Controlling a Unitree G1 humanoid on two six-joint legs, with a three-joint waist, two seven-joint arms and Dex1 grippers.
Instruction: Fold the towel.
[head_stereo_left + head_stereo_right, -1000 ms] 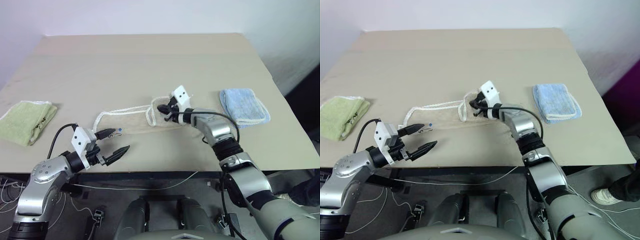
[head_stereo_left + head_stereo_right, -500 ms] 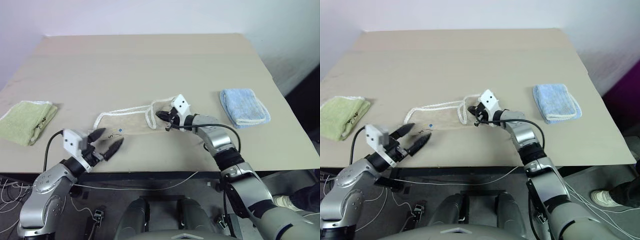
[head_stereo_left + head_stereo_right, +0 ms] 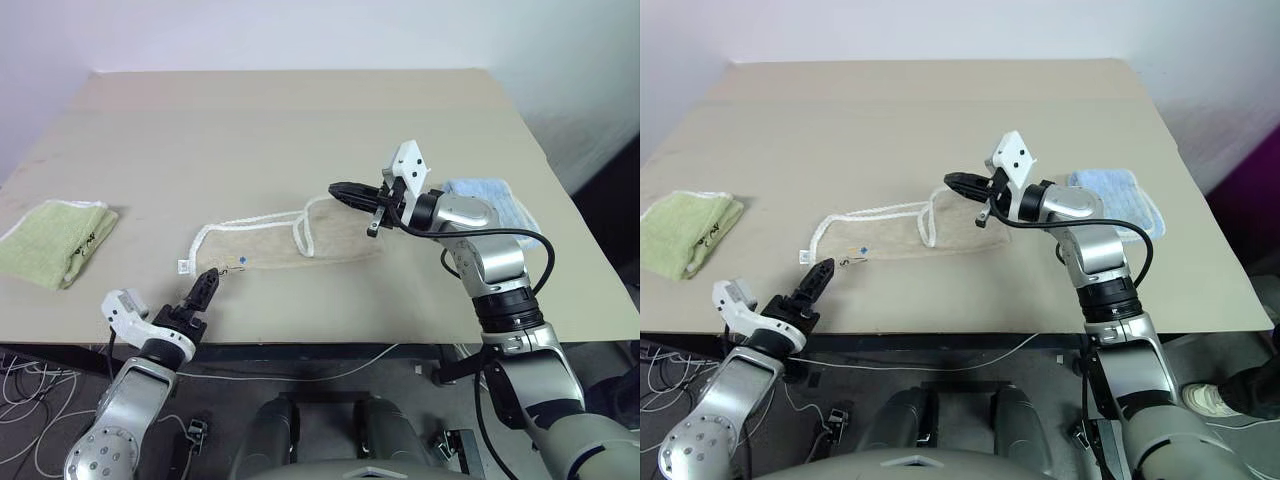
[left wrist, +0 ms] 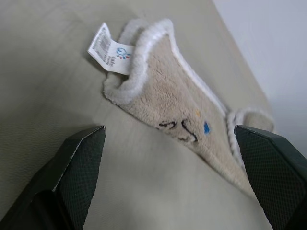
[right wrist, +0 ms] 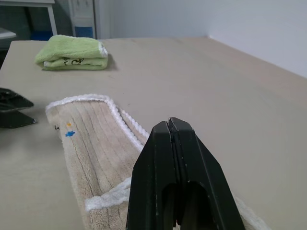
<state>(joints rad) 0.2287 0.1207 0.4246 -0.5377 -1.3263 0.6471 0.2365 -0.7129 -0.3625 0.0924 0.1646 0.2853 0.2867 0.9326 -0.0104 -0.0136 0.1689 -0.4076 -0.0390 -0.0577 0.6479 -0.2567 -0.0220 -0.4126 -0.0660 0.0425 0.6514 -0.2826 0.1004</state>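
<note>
Towel [image 3: 285, 240] lies folded lengthwise at mid-desk [image 3: 300, 130], tag [image 4: 108, 49] at its left end. Your left tool [image 3: 205, 287] sits at the near desk edge just short of that end, fingers spread wide, holding nothing. Your right tool [image 3: 345, 192] hovers above the towel's right end, pinched closed and empty.

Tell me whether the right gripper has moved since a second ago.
Yes. The right gripper, shut and empty, has lifted off the towel and now hangs above its right end.

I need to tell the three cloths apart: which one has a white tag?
The beige towel in the middle; its tag sticks out at one corner, near the left gripper.
</note>
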